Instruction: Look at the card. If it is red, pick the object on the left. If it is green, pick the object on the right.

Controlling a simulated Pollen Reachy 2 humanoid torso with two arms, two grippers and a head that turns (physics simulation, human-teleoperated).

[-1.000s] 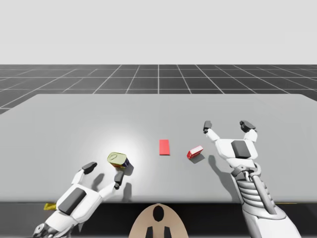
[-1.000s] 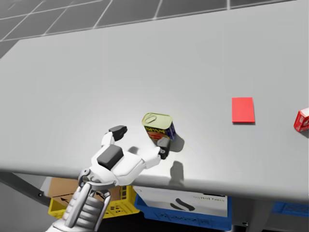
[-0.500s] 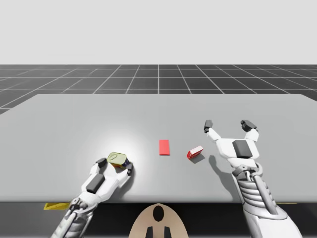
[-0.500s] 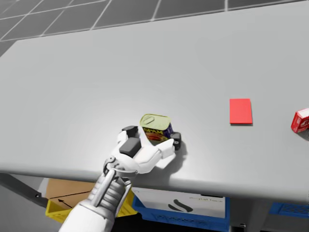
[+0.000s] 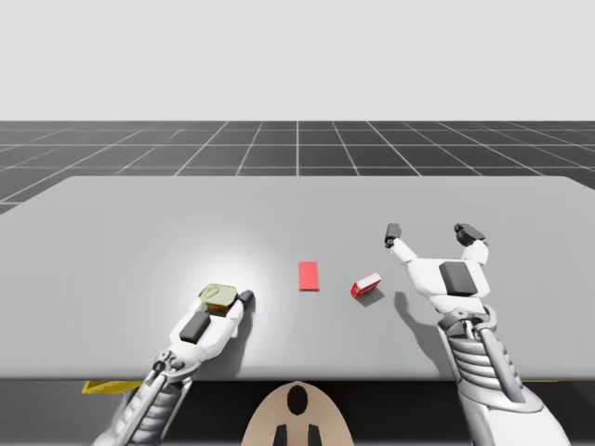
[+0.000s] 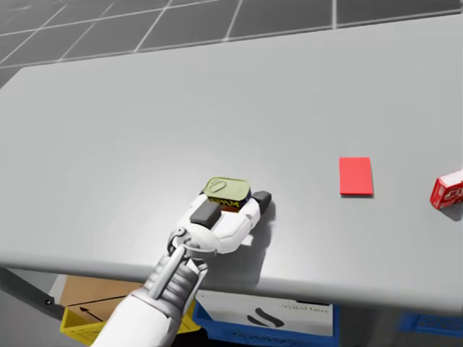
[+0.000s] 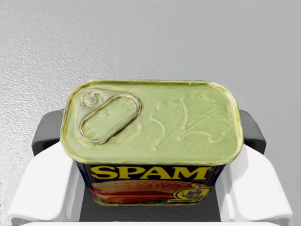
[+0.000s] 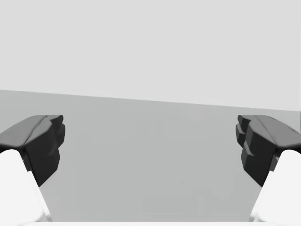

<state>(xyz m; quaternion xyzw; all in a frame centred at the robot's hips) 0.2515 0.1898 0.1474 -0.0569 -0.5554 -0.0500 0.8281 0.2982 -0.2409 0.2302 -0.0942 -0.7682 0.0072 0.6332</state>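
A rectangular can (image 5: pixel 218 294) with a gold-green lid and blue sides stands at the table's near left. In the left wrist view the can (image 7: pixel 150 136) sits between my left gripper's (image 7: pixel 149 134) fingers, both pads pressed against its sides. That gripper (image 5: pixel 223 299) is shut on the can (image 6: pixel 227 190), as the head view also shows (image 6: pixel 233 201). The red card (image 5: pixel 308 275) lies flat in the middle (image 6: pixel 356 176). A small red box (image 5: pixel 365 285) lies right of it (image 6: pixel 448 190). My right gripper (image 5: pixel 429 232) hovers open beyond the red box, nothing between its fingers (image 8: pixel 150 146).
The grey table (image 5: pixel 112 232) stretches wide behind the objects. Below its near edge stand a yellow crate (image 6: pixel 79 314), a cardboard box (image 6: pixel 87 293) and a blue crate (image 6: pixel 268 318).
My left gripper slid forward around the can and its fingers closed on the can's sides. My head has turned slightly. The right arm barely moved.
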